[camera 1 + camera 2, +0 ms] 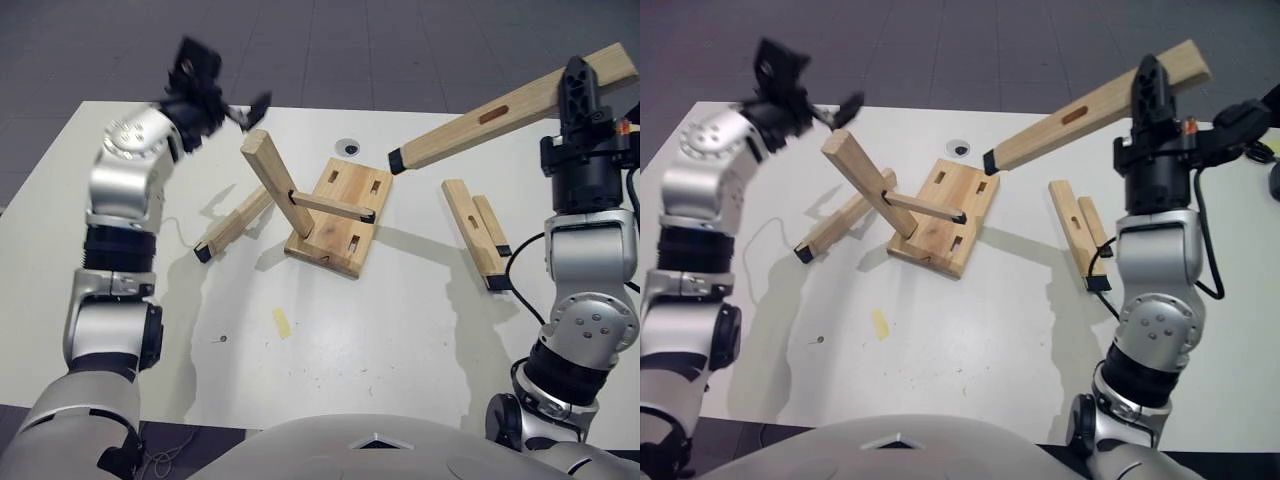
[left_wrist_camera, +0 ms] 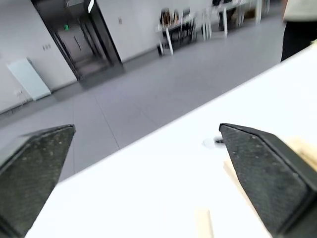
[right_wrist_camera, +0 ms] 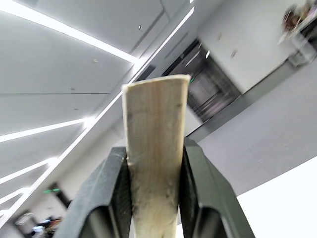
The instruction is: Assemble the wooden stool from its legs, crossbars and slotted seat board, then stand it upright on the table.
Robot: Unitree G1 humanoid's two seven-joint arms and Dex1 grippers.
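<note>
Nearest me, a pale yellow scrap (image 1: 282, 322) lies on the white table (image 1: 400, 340). At far left the left gripper (image 1: 225, 90) hangs above the table's back edge with its jaws spread wide and nothing between them. Below it, one loose leg (image 1: 235, 225) lies flat, its dark-tipped end pointing toward the near left. In the middle, the slotted seat board (image 1: 340, 215) rests on the table with a tilted leg (image 1: 270, 165) leaning away to the far left. A crossbar (image 1: 335, 208) runs from that leg across the board.

On the right, the right gripper (image 1: 583, 85) is clenched around the held leg (image 1: 500, 110) near its upper end. This leg's long axis slants down to the left, and its dark tip hovers at the board's far corner. Two more pieces (image 1: 478, 232) lie side by side beneath it.

The wood looks stiff, light and smooth. I'd judge a grip so far from the tip leaves that end prone to swaying.
</note>
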